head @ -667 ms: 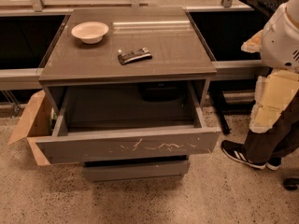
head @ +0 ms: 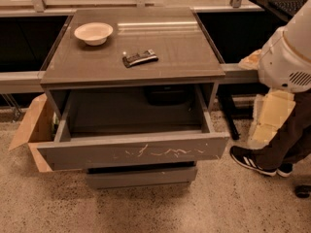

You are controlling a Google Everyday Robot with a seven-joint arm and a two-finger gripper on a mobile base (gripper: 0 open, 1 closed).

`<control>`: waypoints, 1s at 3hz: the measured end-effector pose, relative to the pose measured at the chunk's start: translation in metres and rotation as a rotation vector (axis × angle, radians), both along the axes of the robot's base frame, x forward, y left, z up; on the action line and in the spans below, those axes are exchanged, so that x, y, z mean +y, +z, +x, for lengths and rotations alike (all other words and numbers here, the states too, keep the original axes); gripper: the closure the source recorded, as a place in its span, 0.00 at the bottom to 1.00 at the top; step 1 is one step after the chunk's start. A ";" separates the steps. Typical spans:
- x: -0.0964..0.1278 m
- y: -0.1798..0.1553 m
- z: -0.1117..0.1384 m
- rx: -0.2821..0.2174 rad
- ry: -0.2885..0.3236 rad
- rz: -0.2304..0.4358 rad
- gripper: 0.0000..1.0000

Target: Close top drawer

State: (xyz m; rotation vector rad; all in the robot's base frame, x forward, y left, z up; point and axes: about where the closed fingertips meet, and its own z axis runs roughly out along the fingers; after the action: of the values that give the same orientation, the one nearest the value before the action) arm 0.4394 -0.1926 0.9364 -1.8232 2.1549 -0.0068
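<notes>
The top drawer (head: pixel 131 152) is pulled far out from the grey cabinet. Its wide flat front carries pale scratch marks across the middle, and its inside looks dark, with a black object at the back right. A narrower plain drawer front (head: pixel 141 175) sits below it, almost flush. My arm's white casing (head: pixel 286 57) hangs at the right edge of the view. The pale cream gripper (head: pixel 269 115) hangs below it, to the right of the drawer's right corner and apart from it.
A cream bowl (head: pixel 93 33) and a dark snack bar (head: pixel 140 58) lie on the cabinet top (head: pixel 184 47). An open cardboard box (head: pixel 30 130) stands on the floor at the left. A person's leg and black shoe (head: pixel 252 161) stand to the right of the drawer.
The arm's white casing and the gripper have shifted slightly lower and to the left. The drawer is still pulled out as before.
</notes>
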 end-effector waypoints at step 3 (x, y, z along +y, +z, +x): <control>0.015 -0.040 0.000 0.030 0.057 0.039 0.00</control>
State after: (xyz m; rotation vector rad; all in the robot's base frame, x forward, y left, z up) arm 0.4399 -0.1772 0.8962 -1.8730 2.1073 0.0759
